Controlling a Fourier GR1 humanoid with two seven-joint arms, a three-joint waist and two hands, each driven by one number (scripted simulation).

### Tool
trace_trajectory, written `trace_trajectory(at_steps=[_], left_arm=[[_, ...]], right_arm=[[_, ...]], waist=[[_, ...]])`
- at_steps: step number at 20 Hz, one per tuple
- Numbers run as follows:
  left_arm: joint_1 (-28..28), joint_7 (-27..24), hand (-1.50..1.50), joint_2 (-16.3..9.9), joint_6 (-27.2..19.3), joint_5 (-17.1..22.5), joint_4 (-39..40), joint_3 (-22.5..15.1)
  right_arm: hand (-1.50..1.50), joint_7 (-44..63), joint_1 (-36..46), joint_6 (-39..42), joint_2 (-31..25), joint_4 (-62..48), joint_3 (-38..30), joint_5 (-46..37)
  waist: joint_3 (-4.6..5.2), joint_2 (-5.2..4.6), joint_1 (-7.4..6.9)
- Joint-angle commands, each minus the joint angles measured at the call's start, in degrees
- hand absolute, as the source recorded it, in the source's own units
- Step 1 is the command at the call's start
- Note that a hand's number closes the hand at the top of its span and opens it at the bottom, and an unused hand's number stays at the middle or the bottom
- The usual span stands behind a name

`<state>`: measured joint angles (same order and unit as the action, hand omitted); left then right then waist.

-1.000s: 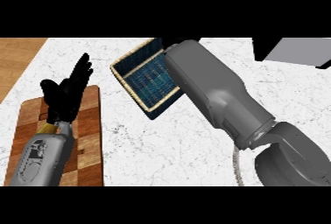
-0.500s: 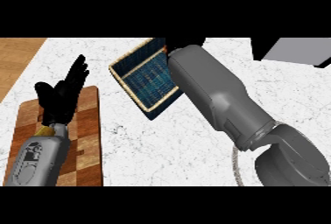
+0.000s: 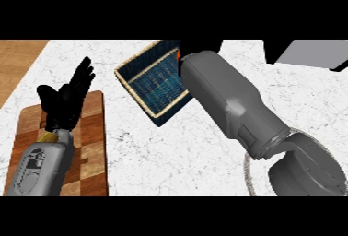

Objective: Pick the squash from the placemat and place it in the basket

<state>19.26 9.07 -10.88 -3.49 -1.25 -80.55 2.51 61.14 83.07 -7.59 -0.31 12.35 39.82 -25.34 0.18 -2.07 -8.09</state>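
The right forearm [image 3: 234, 108] comes in from the lower right and stretches diagonally up across the counter, a thick grey casing with a bulky rounded elbow joint near the bottom edge. Its far end reaches over the upper right corner of the basket, and there the right hand [image 3: 200, 46] shows only as a dark shape at the top of the view; I cannot tell whether its fingers are apart or closed on anything. A small sliver of orange [image 3: 178, 54] peeks out just beside the wrist, at the basket's upper right edge. That may be the squash, but too little shows to be sure, and the arm hides the rest of that spot.

The left hand [image 3: 65, 99] rests at the left, fingers up, straight and spread, thumb out to the side, holding nothing. It sits above a wooden cutting board [image 3: 92, 147] with a chequered pattern of light and dark brown blocks.

The basket is a rectangle lying askew, dark blue with a fine woven grid and a pale tan border. The counter [image 3: 156, 152] is white, marbled with thin grey veins. By the right elbow a thin pale curved rim [image 3: 249, 170] shows, perhaps the placemat's edge. A grey box-like object [image 3: 316, 51] sits in the upper right corner.
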Motion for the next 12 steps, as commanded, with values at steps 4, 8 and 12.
trace_trajectory(at_steps=[4, 8, 12], left_arm=[[-1.24, -0.55, 0.0, 0.01, 0.35, -0.17, -0.22, -0.25], [-1.94, -2.02, 0.0, -1.45, 1.05, 0.51, 1.36, 1.56], [-1.07, 0.25, 0.0, -1.15, -0.91, -0.28, 0.13, 1.78]], right_arm=[[-1.5, 6.75, 0.98, -11.23, 0.29, 1.81, 0.28, -0.79], [-1.5, 7.03, 2.91, -19.1, 0.29, 2.74, -1.07, -0.97], [-1.5, 7.03, 4.78, -28.51, 0.28, 2.41, -2.67, -1.66]], waist=[[-0.03, 0.21, -0.21], [-0.01, 0.43, 0.94], [-0.1, 0.85, 1.96]])
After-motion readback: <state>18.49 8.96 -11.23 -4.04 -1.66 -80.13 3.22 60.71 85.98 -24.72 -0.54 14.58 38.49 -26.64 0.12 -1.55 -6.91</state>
